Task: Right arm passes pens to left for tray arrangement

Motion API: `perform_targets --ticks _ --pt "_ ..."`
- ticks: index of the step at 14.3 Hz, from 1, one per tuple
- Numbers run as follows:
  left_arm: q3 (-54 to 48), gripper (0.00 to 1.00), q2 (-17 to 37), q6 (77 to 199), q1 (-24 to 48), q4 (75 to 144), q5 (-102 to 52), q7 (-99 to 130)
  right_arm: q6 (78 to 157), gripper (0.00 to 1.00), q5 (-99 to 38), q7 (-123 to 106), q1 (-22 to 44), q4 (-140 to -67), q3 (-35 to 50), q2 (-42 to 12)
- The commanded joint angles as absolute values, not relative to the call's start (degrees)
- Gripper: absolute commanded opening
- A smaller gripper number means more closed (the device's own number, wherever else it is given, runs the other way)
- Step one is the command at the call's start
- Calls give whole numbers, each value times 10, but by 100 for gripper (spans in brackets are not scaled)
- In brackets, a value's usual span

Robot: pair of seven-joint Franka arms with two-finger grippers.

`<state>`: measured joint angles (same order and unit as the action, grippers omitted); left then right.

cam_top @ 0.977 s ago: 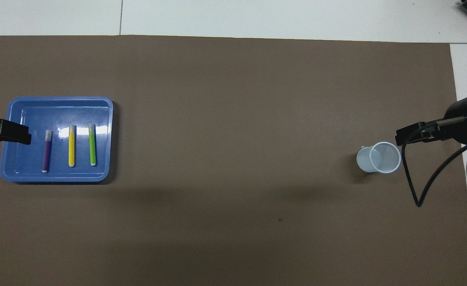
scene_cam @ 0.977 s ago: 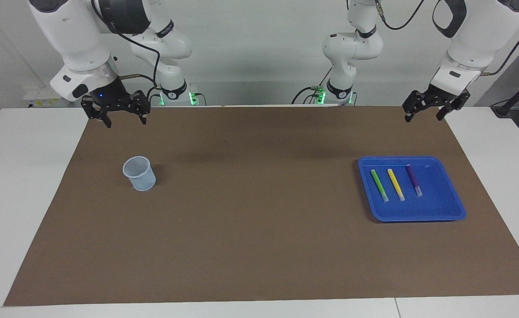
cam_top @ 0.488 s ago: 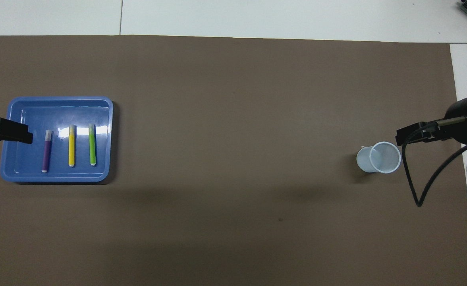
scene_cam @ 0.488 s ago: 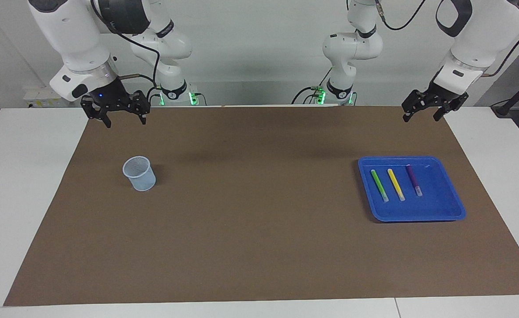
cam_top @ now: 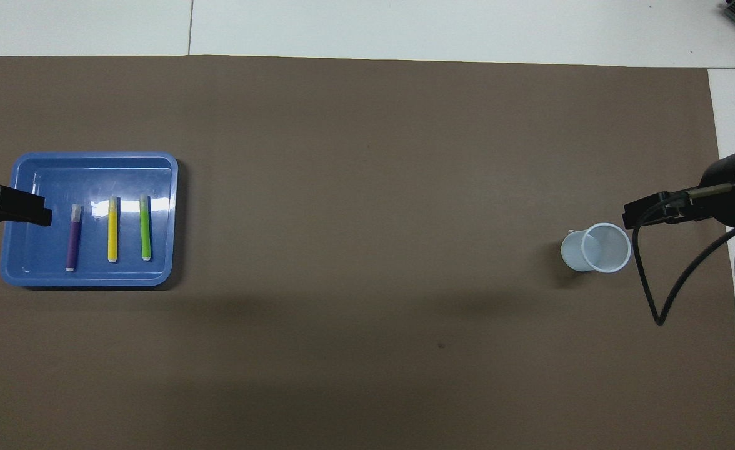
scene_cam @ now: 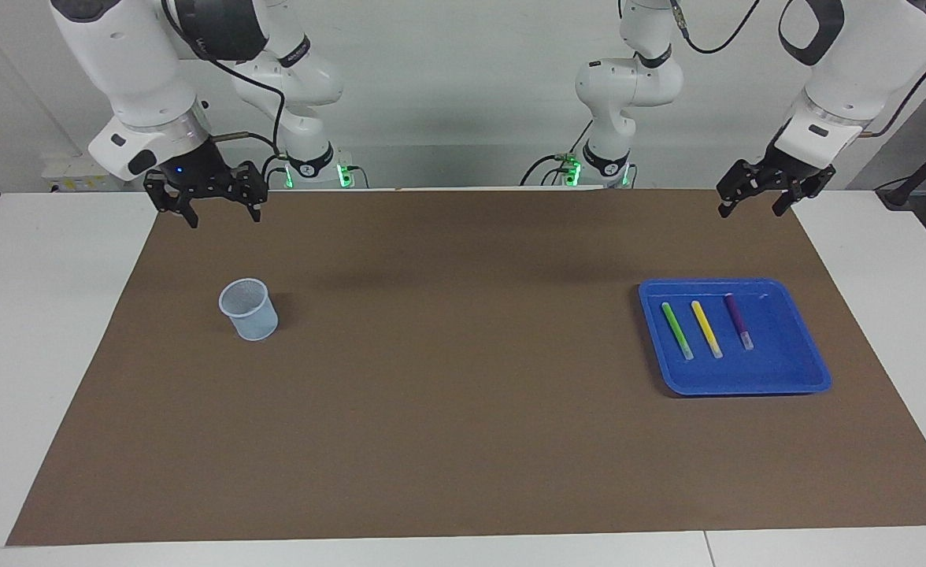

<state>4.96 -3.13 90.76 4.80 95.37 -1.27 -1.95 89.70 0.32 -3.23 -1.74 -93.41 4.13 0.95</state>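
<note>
Both arms are showing glossy white shells with rounded joints and dark grey bands. The right arm [scene_cam: 144,79] is wearing a silver wrist ring, a small blue light glowing beneath it, a brass-coloured fitting, and a black cable looping down from its wrist. The left arm [scene_cam: 841,71] is carrying a silver ring too, with a thinner black cable. Each black, skeletal hand, right [scene_cam: 215,206] and left [scene_cam: 753,201], is ending in two fingers. Green lights are glowing at both bases.

A brown mat [scene_cam: 463,362] covers a white table [scene_cam: 38,331] before a seemingly plain pale wall [scene_cam: 463,94].
</note>
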Motion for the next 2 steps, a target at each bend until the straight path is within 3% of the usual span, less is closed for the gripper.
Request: perform_targets --ticks 1,2 --pt "53 100 -32 907 47 953 -18 -15 896 100 4 -40 -22 -937 42 15" --pt "53 100 -32 908 47 953 -18 -15 896 100 4 -40 -22 -937 42 15"
